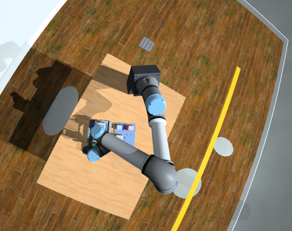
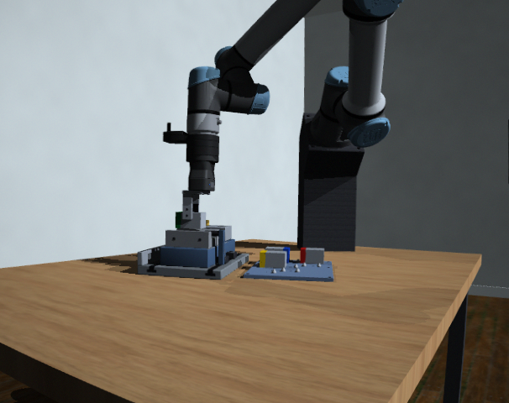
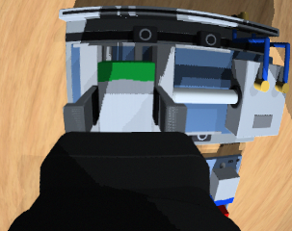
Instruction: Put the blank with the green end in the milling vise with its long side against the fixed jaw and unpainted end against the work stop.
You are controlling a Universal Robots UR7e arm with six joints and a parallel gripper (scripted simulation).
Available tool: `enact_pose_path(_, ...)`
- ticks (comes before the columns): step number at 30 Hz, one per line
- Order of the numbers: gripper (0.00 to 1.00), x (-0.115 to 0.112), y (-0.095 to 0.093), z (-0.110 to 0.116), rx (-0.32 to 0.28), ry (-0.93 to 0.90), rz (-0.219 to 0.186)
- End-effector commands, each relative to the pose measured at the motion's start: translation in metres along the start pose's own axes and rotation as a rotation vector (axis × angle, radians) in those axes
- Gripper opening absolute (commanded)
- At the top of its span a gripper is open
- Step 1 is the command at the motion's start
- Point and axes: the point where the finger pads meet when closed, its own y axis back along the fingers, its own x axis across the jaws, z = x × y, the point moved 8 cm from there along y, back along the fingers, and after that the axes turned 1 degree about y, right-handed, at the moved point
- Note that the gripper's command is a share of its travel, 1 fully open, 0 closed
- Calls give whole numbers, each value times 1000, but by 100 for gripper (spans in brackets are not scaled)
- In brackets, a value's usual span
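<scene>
My gripper [image 3: 125, 98] is shut on the grey blank with the green end [image 3: 125, 90]. It holds the blank just above the jaws of the milling vise [image 2: 193, 253]; the green end [image 2: 178, 219] shows just above the jaw tops in the side view. In the wrist view the green end points away from the pale work stop rod [image 3: 206, 96]. The jaw with blue hoses [image 3: 257, 99] is at the right. The pale end block lies at the left. The blank does not rest on the low bars.
The blue plate [image 2: 289, 269] beside the vise holds the blanks with yellow [image 2: 272, 258], blue [image 2: 286, 250] and red [image 2: 312, 254] ends. The arm's black base [image 2: 328, 195] stands behind them. The wrist hides part of the vise in the overhead view [image 1: 97, 135].
</scene>
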Motion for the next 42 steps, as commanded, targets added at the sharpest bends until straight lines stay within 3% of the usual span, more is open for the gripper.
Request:
enact_pose_path(1,0,0,0,0,1,0,-1)
enact_pose_path(42,0,0,-4,0,1,0,-1)
